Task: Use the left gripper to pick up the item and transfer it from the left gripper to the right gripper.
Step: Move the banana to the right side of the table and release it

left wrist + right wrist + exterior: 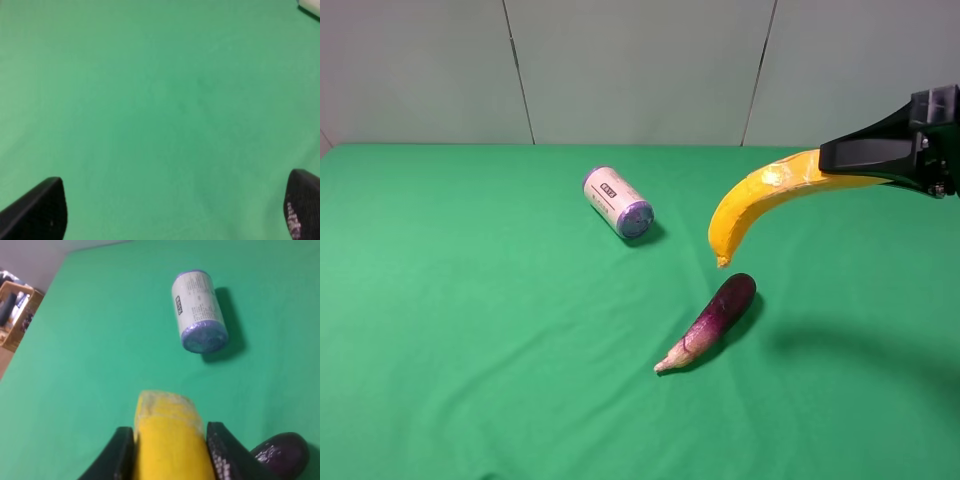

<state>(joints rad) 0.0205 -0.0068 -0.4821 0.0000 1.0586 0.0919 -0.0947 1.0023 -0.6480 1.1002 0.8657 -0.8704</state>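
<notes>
Exterior high view: right gripper (828,158) clamped on one end of the banana (760,200), which hangs in the air over the table's right half. Left gripper (172,207) shows only in its wrist view, fingers wide apart over bare cloth. Can (618,203) lies on its side toward the far edge; its label print is illegible. Eggplant (712,320) is cut off in the right wrist view.

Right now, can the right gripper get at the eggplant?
Probably not to grasp it: the right gripper is shut on the banana, held aloft. The eggplant lies uncovered on the green cloth, so the way looks free once the banana is released.
</notes>
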